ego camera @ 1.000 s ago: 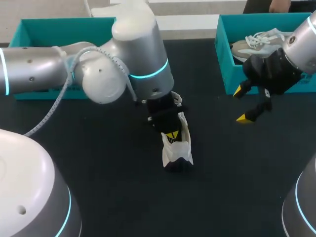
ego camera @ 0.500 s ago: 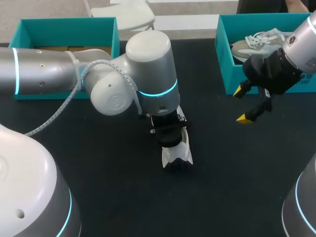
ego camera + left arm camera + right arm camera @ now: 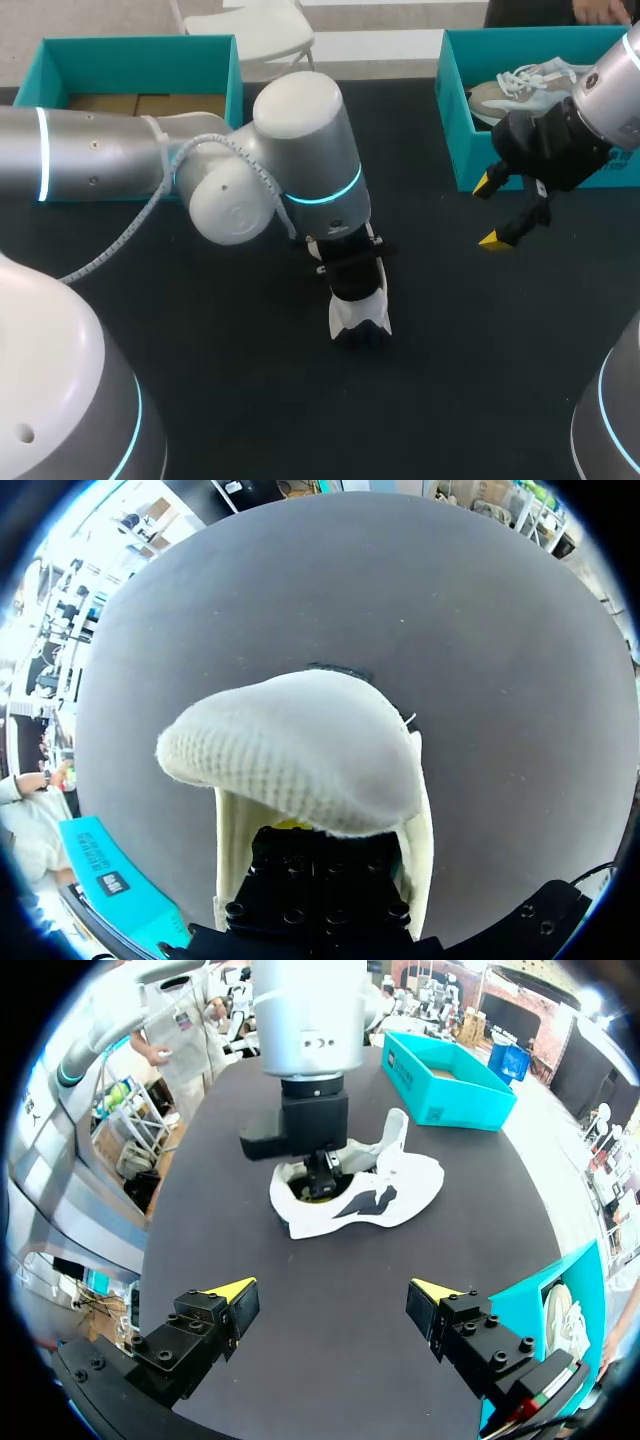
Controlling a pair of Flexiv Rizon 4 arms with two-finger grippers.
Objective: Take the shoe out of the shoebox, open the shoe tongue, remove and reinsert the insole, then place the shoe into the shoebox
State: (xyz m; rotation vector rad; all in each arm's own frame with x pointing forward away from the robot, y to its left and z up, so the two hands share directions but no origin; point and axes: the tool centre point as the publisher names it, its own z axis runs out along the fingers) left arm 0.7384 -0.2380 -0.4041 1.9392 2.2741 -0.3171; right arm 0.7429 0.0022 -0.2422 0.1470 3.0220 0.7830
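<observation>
Shoe [image 3: 360, 315] lies on the surface [image 3: 230, 350] with left claw [image 3: 320, 1182] sunk in its opening, grip impossible to tell; right claw [image 3: 492, 212] hovers spread near the shoebox [image 3: 455, 150]

The white shoe [image 3: 358, 312] with black markings rests on the dark desk [image 3: 250, 400], outside both boxes, its mesh tongue [image 3: 300, 750] lifted open. An open teal shoebox [image 3: 215, 60] sits at far left. A second teal shoebox [image 3: 452, 110] at right holds another pale laced shoe [image 3: 515, 88].
</observation>
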